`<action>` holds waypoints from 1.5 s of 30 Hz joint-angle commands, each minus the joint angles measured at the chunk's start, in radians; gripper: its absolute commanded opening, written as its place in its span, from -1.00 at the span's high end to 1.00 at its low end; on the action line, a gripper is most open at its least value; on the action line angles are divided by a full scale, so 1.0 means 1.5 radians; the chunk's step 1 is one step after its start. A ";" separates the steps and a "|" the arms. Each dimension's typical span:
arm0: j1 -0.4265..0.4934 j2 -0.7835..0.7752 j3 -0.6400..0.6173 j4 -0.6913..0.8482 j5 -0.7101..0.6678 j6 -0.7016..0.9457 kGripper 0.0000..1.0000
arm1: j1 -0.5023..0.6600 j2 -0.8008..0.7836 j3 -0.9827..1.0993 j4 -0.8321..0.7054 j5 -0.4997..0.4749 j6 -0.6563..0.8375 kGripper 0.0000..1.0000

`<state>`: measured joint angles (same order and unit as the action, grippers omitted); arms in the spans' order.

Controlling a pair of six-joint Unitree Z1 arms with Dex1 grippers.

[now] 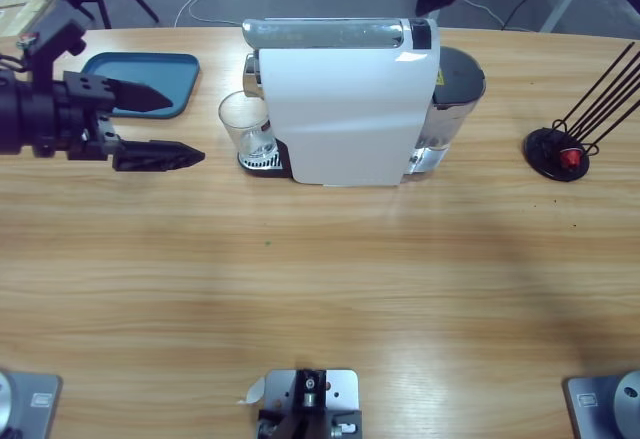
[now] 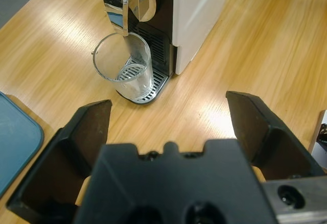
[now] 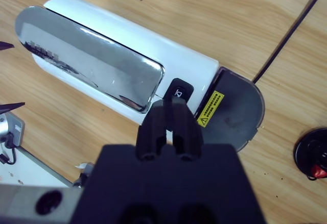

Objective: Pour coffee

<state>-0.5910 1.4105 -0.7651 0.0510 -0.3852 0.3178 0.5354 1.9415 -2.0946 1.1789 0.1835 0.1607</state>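
1. Wooden table is carrying a white coffee machine near its far edge, with a blue tray lying to one side and a black capsule stand holding a red capsule to the other
2. Clear tumbler is sitting upright on the machine's drip grate, directly under the chrome spout
3. Coffee is hard to make out – the tumbler is looking close to empty, with perhaps a thin film at the bottom
4. Left gripper is reaching in from the side, jaws spread wide and grasping nothing, aimed at the tumbler but clear of it
5. Right gripper is hovering above the machine's chrome lid, its jaws pressed together with nothing between them, tips just beside the small black button – whether they are touching it I cannot tell
6. Dark water tank with a yellow warning label is showing behind the button
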 commanded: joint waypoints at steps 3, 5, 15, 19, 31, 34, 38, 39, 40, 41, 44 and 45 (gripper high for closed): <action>-0.006 0.023 0.017 -0.001 0.008 -0.008 -0.94 | 0.008 0.047 -0.006 0.012 -0.037 -0.008 1.00; -0.006 0.024 0.016 -0.002 0.008 -0.008 -0.94 | 0.008 0.048 -0.003 0.012 -0.042 -0.008 1.00; -0.006 0.034 0.013 -0.003 0.008 -0.008 -0.94 | 0.010 0.052 -0.003 0.012 -0.034 -0.012 1.00; -0.006 0.033 0.013 -0.003 0.008 -0.008 -0.94 | 0.010 0.050 -0.001 0.012 -0.034 -0.012 1.00; -0.006 0.036 0.016 -0.003 0.008 -0.008 -0.94 | 0.018 0.059 0.030 0.012 -0.041 -0.013 1.00; -0.006 0.036 0.015 -0.003 0.008 -0.008 -0.94 | 0.018 0.047 0.025 0.009 -0.050 -0.014 1.00; -0.006 0.032 0.015 -0.003 0.008 -0.010 -0.94 | 0.041 -0.025 -0.032 0.000 -0.060 -0.037 0.13; -0.006 0.031 0.015 -0.003 0.008 -0.010 -0.94 | 0.050 -0.042 -0.037 -0.001 -0.066 -0.037 -0.77; -0.006 0.031 0.015 -0.003 0.008 -0.011 -0.94 | 0.058 -0.055 -0.036 0.000 -0.073 -0.038 -0.99; -0.006 0.030 0.014 -0.003 0.007 -0.012 -0.94 | 0.062 -0.062 -0.028 0.005 -0.078 -0.037 -1.00; -0.008 0.023 0.012 -0.003 0.007 -0.017 -0.94 | 0.063 -0.065 0.020 0.006 -0.077 -0.028 -1.00; -0.008 0.019 0.012 -0.003 0.007 -0.017 -0.94 | 0.063 -0.063 0.029 0.006 -0.076 -0.023 -1.00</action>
<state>-0.5910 1.4246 -0.7651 0.0498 -0.3851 0.3100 0.6128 1.8863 -2.1366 1.1814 0.0866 0.1190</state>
